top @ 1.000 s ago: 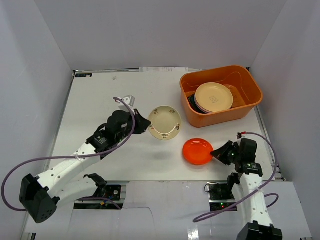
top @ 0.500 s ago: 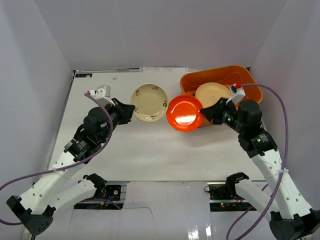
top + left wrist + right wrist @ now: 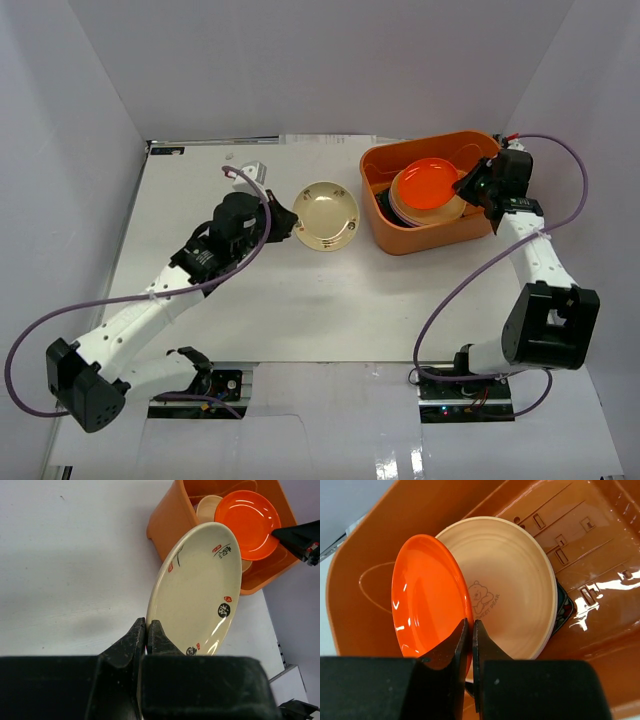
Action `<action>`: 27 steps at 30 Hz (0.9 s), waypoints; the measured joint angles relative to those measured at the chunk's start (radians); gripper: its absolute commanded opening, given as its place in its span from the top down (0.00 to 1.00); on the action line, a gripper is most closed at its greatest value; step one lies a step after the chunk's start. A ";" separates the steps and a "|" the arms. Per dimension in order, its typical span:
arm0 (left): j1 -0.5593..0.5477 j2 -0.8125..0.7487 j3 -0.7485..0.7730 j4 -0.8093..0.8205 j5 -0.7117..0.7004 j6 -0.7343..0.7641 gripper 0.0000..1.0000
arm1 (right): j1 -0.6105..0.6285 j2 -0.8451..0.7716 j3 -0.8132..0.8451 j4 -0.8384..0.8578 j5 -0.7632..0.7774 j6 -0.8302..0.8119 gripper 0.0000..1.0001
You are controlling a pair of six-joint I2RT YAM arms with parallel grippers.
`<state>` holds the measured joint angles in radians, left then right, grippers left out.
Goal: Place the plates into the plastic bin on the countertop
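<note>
Red-orange plate (image 3: 432, 183) now over bin (image 3: 440, 232); cream plate (image 3: 326, 216) shifted right

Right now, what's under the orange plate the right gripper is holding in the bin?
A beige plate with a bear print lies below the orange plate, in the bin. The edge of a dark patterned plate pokes out beneath it. Anything lower in the stack is covered.

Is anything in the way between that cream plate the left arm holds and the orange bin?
Only bare countertop lies between the cream plate and the plastic bin. Inside the bin, though, the right gripper holds the red-orange plate over the stack, likely crowding that spot.
</note>
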<state>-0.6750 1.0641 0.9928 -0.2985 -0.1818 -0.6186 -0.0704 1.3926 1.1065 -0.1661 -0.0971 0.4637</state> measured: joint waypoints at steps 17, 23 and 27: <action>0.000 0.427 0.377 0.096 0.141 -0.014 1.00 | -0.023 0.169 0.018 0.093 -0.006 0.041 0.27; 0.000 0.684 0.620 0.062 0.160 -0.018 1.00 | -0.026 0.088 0.044 0.097 -0.034 0.064 0.18; -0.002 0.871 0.831 0.019 0.183 -0.028 1.00 | -0.027 -0.080 0.044 0.126 -0.048 0.109 0.09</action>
<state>-0.6765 1.9350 1.8240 -0.2798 0.0013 -0.6464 -0.0971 1.3125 1.1507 -0.0399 -0.1448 0.5732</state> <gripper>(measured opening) 0.106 0.862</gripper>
